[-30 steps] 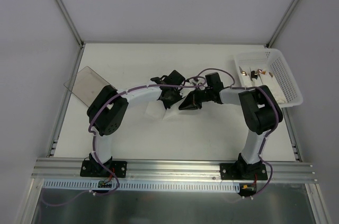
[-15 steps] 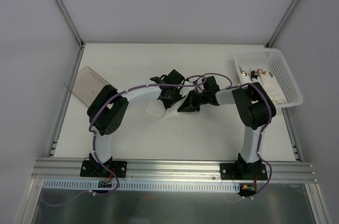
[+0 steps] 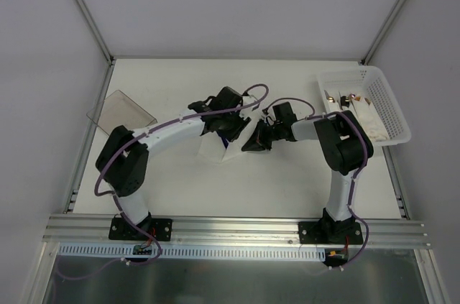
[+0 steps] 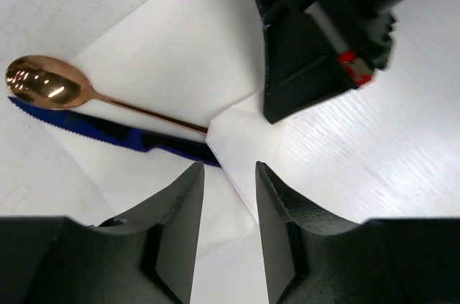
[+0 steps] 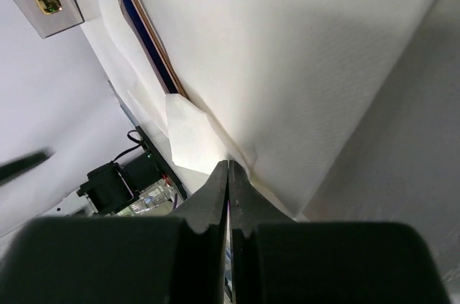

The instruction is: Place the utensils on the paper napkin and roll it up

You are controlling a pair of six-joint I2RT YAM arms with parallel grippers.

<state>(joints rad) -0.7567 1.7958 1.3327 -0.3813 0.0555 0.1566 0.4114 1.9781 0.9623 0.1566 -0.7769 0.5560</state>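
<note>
Resting on white table [image 3: 287, 182] | paper napkin [image 3: 212, 150] | basket [image 3: 390, 108] right | grey walls [image 3: 215, 2]

No readable text, label, brand or number shows in any view.

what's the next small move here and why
Probably move the left gripper to the fold of the paper napkin and close it there, while the right gripper stays still, pinched shut on the napkin: the fold covers only the handle ends of the spoon and knife, and the open left gripper holds nothing.
</note>
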